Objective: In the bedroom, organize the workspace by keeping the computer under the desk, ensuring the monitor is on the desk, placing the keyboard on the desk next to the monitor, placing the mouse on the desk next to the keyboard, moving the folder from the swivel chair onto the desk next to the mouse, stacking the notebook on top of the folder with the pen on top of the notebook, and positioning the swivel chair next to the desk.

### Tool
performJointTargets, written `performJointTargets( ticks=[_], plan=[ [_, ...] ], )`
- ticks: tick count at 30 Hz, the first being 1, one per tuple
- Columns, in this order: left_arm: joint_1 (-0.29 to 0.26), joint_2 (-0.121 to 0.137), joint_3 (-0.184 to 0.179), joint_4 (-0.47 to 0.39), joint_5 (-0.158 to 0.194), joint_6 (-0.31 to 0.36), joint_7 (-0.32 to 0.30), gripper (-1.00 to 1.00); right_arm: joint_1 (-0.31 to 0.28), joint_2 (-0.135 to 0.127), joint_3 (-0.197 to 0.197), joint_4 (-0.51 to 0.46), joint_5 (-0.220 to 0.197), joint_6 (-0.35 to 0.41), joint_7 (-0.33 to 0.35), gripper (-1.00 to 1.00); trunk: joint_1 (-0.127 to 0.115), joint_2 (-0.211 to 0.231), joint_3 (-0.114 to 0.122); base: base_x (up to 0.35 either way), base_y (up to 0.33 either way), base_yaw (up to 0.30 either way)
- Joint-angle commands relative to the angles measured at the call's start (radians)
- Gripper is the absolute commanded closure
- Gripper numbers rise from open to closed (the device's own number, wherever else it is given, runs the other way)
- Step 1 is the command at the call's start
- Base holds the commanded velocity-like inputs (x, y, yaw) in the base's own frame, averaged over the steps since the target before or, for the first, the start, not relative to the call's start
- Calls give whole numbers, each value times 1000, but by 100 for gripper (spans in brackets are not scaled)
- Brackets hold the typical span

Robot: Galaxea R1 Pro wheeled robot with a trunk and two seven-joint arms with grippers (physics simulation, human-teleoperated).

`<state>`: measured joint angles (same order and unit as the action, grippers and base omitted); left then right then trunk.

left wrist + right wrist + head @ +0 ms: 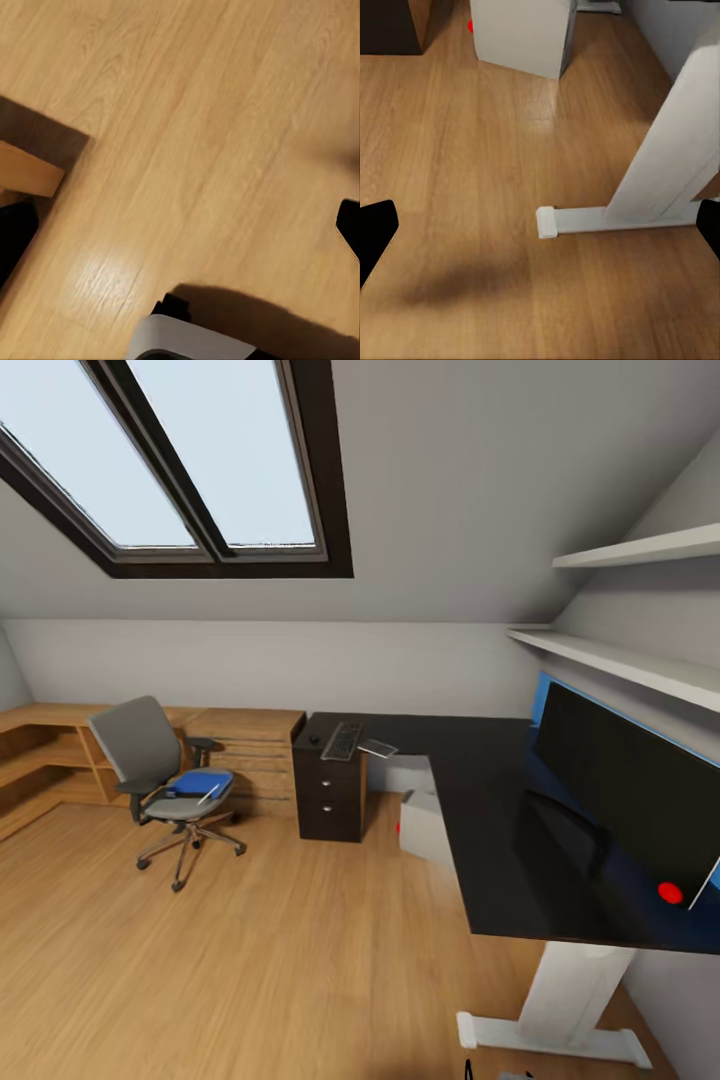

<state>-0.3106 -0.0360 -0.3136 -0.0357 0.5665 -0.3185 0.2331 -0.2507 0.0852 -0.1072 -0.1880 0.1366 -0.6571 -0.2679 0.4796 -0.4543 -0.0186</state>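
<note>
No readable text, labels, brands or numbers on anything in any view.

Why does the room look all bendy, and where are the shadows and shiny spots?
Head view: the wide lens stretches the skylight and the desk edges; the glossy black top mirrors the monitor. Left wrist view: a pale glare patch on the floor and a soft dark shadow near the white part. Right wrist view: a blurry shadow on the boards, and a sheen below the computer.
</note>
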Motion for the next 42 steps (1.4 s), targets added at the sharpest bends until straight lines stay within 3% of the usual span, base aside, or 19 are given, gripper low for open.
performJointTargets(
  ticks=[1, 16, 29, 33, 42],
  plan=[
    [-1, 0, -9, 1, 6, -2, 5, -100, -1, 1, -8, 1, 11, -2, -4, -100, 1, -2, -2, 331, 77, 0],
    [-1, 1, -9, 2, 6, -2, 3, -100, -1, 9, -7, 29, 10, 5, -4, -100, 1, -2, -2, 311, 177, -2],
    [-1, 0, -9, 2, 6, -2, 3, -100, -1, 14, -6, 36, 10, 4, -2, -100, 1, -2, -2, 247, 248, -169],
    [-1, -1, -9, 2, 6, -1, 3, -100, -1, 8, -9, 37, 11, 5, 89, -100, 1, -2, -2, 329, 9, -3],
    [-1, -1, -9, 2, 6, -1, 3, -100, -1, 8, -10, 38, 11, 1, 105, -100, 1, -2, -2, 331, 1, 0]
  ],
)
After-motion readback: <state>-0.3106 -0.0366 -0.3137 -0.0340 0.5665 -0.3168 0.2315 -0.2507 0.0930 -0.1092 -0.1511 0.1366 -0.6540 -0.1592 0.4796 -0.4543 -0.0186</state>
